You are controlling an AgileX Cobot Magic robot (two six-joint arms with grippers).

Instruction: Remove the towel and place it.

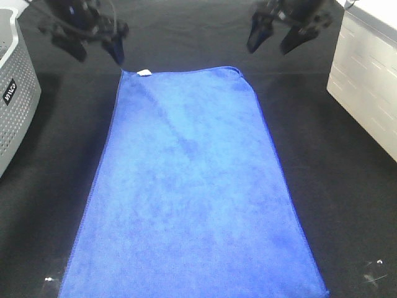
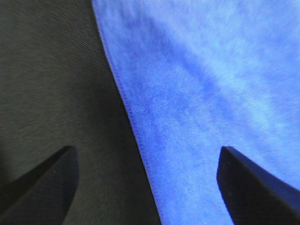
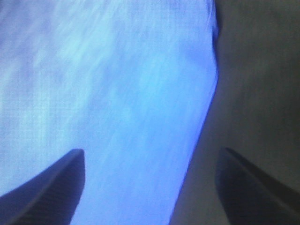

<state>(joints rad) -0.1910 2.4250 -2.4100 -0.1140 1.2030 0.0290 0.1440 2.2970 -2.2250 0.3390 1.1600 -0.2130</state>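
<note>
Towel [image 1: 189, 192] lies flat on the black cloth [image 1: 347, 186], between a grey basket [image 1: 15, 105] and a white box [image 1: 366, 87]. We see both grippers, left [image 1: 99, 49] and right [image 1: 273, 38], spread and empty, hovering over its far corners. If a jaw lands on the hem, we risk pinching the cloth too, or dragging one corner askew.

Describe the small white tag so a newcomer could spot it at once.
Start at the black table, where a big blue towel lies flat. Follow its far edge to the corner on the left arm's side. The tag sits there, the only white spot on the blue cloth.
</note>
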